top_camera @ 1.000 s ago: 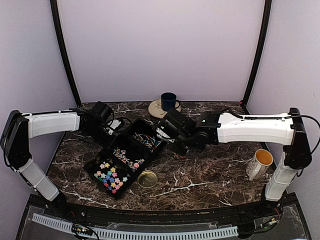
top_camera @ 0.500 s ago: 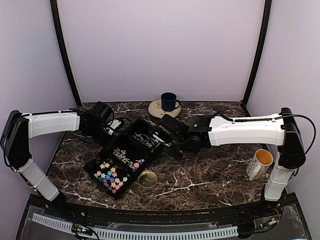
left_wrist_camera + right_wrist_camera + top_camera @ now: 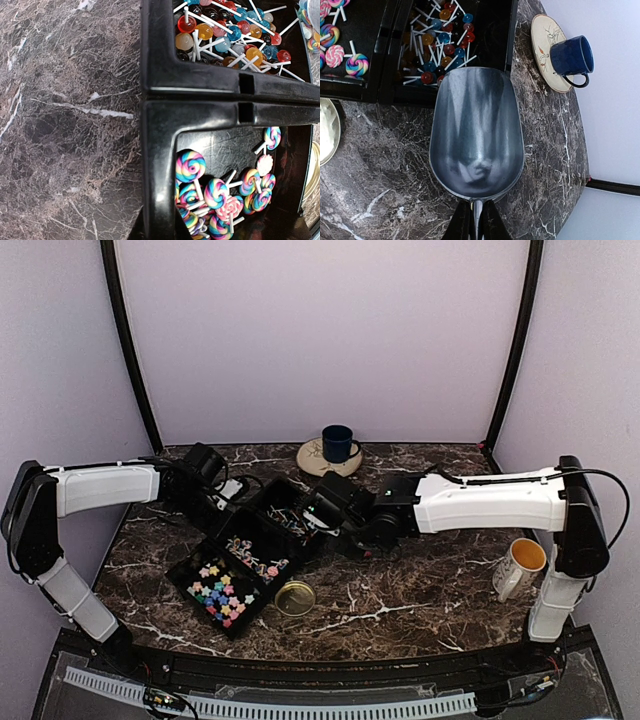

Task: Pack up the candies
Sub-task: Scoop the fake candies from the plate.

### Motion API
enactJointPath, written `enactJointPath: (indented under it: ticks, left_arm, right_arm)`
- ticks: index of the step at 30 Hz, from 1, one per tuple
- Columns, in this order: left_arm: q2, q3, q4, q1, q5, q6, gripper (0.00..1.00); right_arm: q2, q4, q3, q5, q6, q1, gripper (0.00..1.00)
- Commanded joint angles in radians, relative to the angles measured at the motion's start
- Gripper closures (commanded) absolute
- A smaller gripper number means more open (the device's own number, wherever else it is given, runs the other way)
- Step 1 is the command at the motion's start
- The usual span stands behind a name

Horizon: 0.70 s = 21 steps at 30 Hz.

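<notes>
The candies lie in a black three-part tray [image 3: 196, 570]: pastel stars [image 3: 220, 595] in the near part, swirl lollipops [image 3: 216, 192] in the middle part, small ball lollipops [image 3: 440, 47] in the far part. My left gripper [image 3: 167, 233] is shut on the tray's side wall [image 3: 160, 165], at the tray's left edge [image 3: 222, 512]. My right gripper [image 3: 476, 226] is shut on the handle of a metal scoop [image 3: 476, 135]. The scoop is empty. Its front lip reaches over the edge of the ball-lollipop part.
A gold lid [image 3: 295, 597] lies on the marble in front of the tray. A blue mug [image 3: 337, 442] stands on a saucer [image 3: 312, 457] at the back. A white mug [image 3: 520, 566] stands at the right, near the right arm's base.
My right arm has lowered the scoop a little at the far end of the tray. The left arm and the tray have stayed where they were.
</notes>
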Motion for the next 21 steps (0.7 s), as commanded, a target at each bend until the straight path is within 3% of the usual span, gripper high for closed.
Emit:
enactJointPath:
  ticks: [1, 21]
  left_arm:
    - [-0.056, 0.048, 0.026, 0.003, 0.02, 0.015, 1.0]
    - [-0.019, 0.06, 0.002, -0.019, -0.073, 0.009, 1.0]
  right_arm:
    - [0.001, -0.059, 0.041, -0.03, 0.002, 0.011, 1.0]
    - [0.197, -0.225, 0.238, 0.042, -0.003, 0.023, 1.0]
